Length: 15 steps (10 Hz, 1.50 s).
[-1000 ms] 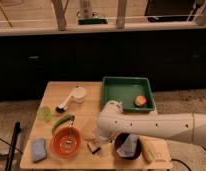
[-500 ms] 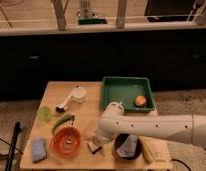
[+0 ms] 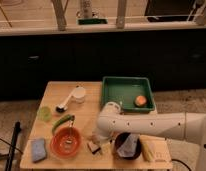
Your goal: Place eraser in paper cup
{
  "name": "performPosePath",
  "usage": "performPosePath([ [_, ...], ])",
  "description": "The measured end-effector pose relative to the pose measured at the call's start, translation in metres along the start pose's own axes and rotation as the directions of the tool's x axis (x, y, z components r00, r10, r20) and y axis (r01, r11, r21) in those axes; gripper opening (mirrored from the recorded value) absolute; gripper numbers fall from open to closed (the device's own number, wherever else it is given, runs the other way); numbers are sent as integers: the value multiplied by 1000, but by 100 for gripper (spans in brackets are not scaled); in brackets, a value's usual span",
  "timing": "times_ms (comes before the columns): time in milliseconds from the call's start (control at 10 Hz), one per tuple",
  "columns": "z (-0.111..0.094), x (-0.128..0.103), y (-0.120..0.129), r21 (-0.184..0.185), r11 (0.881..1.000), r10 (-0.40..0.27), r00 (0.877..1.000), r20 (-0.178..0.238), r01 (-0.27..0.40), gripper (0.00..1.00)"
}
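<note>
The eraser (image 3: pixel 94 146), a small tan block with a dark edge, lies on the wooden table (image 3: pixel 91 112) near its front edge, between the orange bowl (image 3: pixel 66 141) and a dark bowl (image 3: pixel 128 146). My gripper (image 3: pixel 97 137) is at the end of the white arm (image 3: pixel 146 125), which reaches in from the right. It is down near the table by the eraser, at its far side. The white paper cup (image 3: pixel 79 94) stands upright at the back of the table, well away from the gripper.
A green tray (image 3: pixel 127 81) at the back right holds an orange fruit (image 3: pixel 140 100). A dark-headed brush (image 3: pixel 64 104) lies by the cup. A translucent green cup (image 3: pixel 44 113), a green vegetable (image 3: pixel 62 121), a blue-grey sponge (image 3: pixel 38 149) and a yellow block (image 3: pixel 148 148) are also there.
The arm's end has shifted a little near the eraser. The eraser and cup have not moved.
</note>
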Motion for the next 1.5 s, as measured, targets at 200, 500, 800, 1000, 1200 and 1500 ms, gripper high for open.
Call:
performPosePath([
  [200, 1, -1, -1, 0, 1000, -8, 1000, -2, 8, 37],
  [500, -3, -1, -2, 8, 1000, -21, 1000, -6, 21, 6],
  [800, -22, -5, -4, 29, 998, -48, 999, -20, 49, 0],
  [1000, -45, -11, -4, 44, 996, -74, 997, -34, 76, 0],
  [1200, -61, -18, -5, 56, 993, -101, 994, -46, 103, 0],
  [1500, -88, -26, -9, 70, 987, -138, 988, -72, 143, 0],
])
